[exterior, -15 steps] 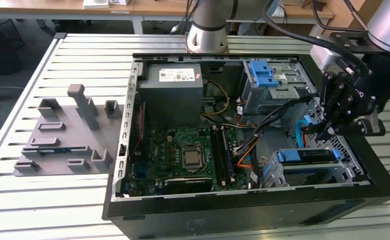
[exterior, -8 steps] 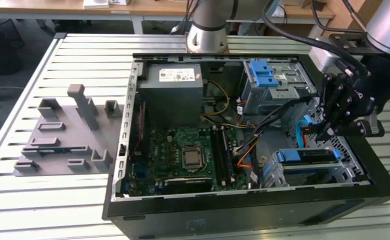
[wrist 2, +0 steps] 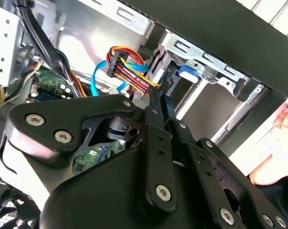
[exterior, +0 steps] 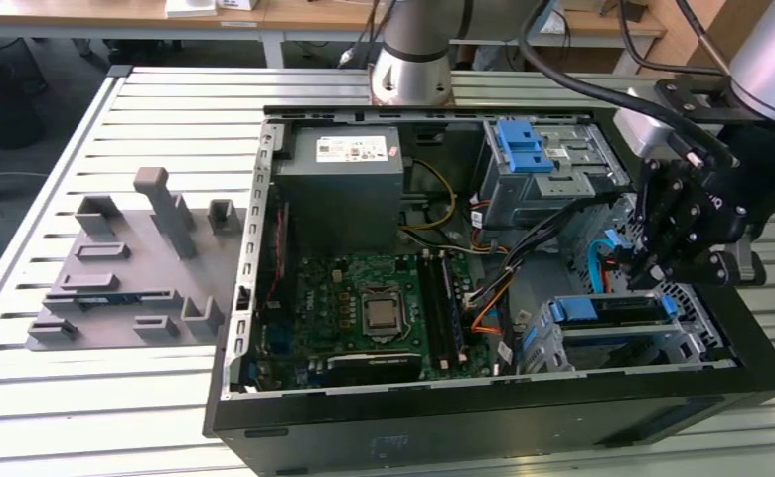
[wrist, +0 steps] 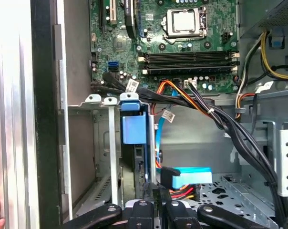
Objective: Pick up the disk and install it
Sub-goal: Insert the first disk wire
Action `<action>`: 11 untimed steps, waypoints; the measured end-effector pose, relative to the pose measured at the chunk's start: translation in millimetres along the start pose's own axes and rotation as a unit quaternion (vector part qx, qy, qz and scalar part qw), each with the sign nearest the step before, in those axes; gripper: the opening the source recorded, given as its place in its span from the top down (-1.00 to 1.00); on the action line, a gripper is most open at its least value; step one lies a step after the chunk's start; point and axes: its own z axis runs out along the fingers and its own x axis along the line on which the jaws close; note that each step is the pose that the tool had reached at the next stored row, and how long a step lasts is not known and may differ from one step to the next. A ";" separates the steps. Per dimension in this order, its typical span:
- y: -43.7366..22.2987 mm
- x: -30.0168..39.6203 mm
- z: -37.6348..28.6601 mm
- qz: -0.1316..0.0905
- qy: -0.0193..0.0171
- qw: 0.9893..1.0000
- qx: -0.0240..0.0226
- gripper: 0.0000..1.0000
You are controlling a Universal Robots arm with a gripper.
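The disk (exterior: 616,310) stands on edge in the lower drive cage (exterior: 686,343) at the front corner of the open computer case, its blue side rails showing. In the first wrist view its blue rail tab (wrist: 133,129) stands in the cage slot. My gripper (exterior: 653,260) hangs just above that cage, beside the disk. In the second wrist view the fingers (wrist 2: 158,102) are nearly closed, with their tips at a bundle of red, yellow and orange wires (wrist 2: 132,71). I cannot tell whether anything is pinched between them. A blue-topped connector (wrist: 191,175) sits just beyond the fingertips.
Inside the case are the grey power-supply box (exterior: 348,174), the green motherboard (exterior: 368,298) and an upper cage with a blue latch (exterior: 527,149). Black cables (wrist: 239,138) cross near the gripper. A grey fixture (exterior: 136,268) lies on the slatted table. A person's hand (wrist 2: 282,143) is near the case.
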 end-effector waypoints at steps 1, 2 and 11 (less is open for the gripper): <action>0.7 0.5 0.9 0.000 0.000 1.000 0.000 0.67; 1.0 0.7 1.7 0.000 0.000 1.000 0.000 0.67; 0.9 6.0 7.3 -0.001 0.000 1.000 0.000 0.67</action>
